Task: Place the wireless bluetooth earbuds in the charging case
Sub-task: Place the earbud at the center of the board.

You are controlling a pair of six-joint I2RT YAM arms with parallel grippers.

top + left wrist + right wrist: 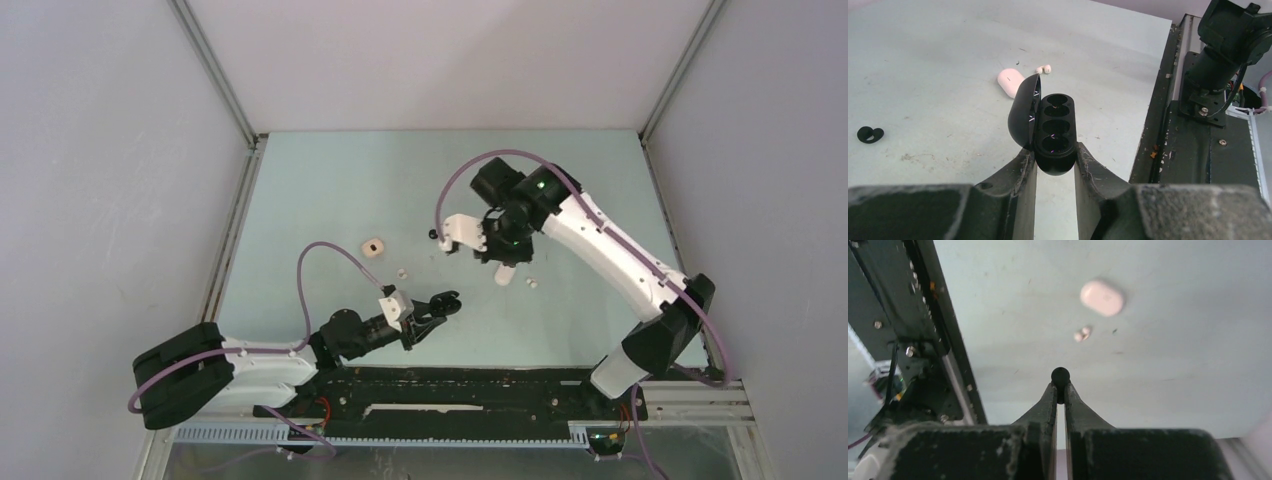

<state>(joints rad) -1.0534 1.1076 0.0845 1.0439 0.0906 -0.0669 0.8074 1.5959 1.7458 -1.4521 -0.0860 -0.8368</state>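
My left gripper (445,303) (1054,152) is shut on an open black charging case (1054,127), gripping its near end. The lid stands up on the left and the sockets look empty. My right gripper (437,237) (1060,386) is shut on a black earbud (1060,375), held above the table up and to the right of the case. A second black earbud (870,134) lies on the table, far left in the left wrist view. A closed pale pink case (1010,82) and two pale earbuds (1044,69) lie beyond the black case.
A pale pink case (1102,297) with two small pale buds (1082,333) lies below the right gripper. The top view shows a cream case (373,245), small buds (401,271), a white case (507,275) and a bud (532,283). The black rail (450,385) runs along the near edge.
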